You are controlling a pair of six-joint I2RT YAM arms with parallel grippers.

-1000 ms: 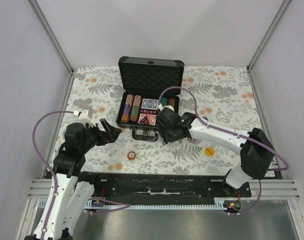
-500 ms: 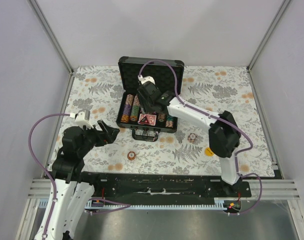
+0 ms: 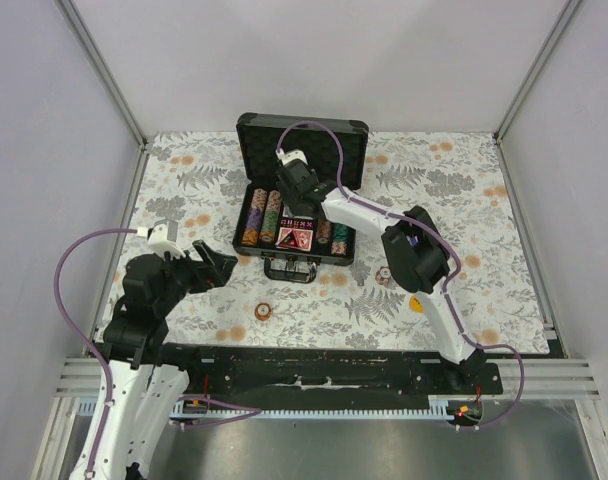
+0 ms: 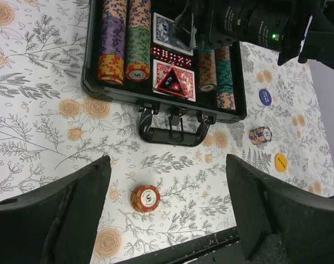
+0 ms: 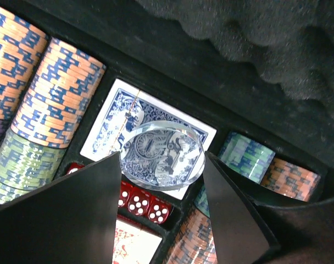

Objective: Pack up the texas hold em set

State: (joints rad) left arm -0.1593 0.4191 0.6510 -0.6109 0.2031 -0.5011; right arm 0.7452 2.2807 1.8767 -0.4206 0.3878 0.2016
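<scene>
Your right claw (image 3: 296, 192) has swung from the table (image 3: 454, 200) in front of the case (image 3: 302, 150) to above its tray, clamped on a clear round button (image 5: 162, 155) over the blue deck (image 5: 104, 140). Your left claw (image 4: 168, 165) hangs spread wide, holding nothing, near the table's left edge. That black case lies open at mid far edge, foam lid up, striped chips (image 4: 113, 38) in rows, red deck (image 4: 172, 81) and red dice (image 5: 142, 202) inside. Two chip stacks sit loose on the floral table; pale grey walls (image 3: 334, 60) surround.

White arms (image 3: 356, 212), black joints (image 3: 416, 256) (purple cables (image 3: 68, 268) looping).
</scene>
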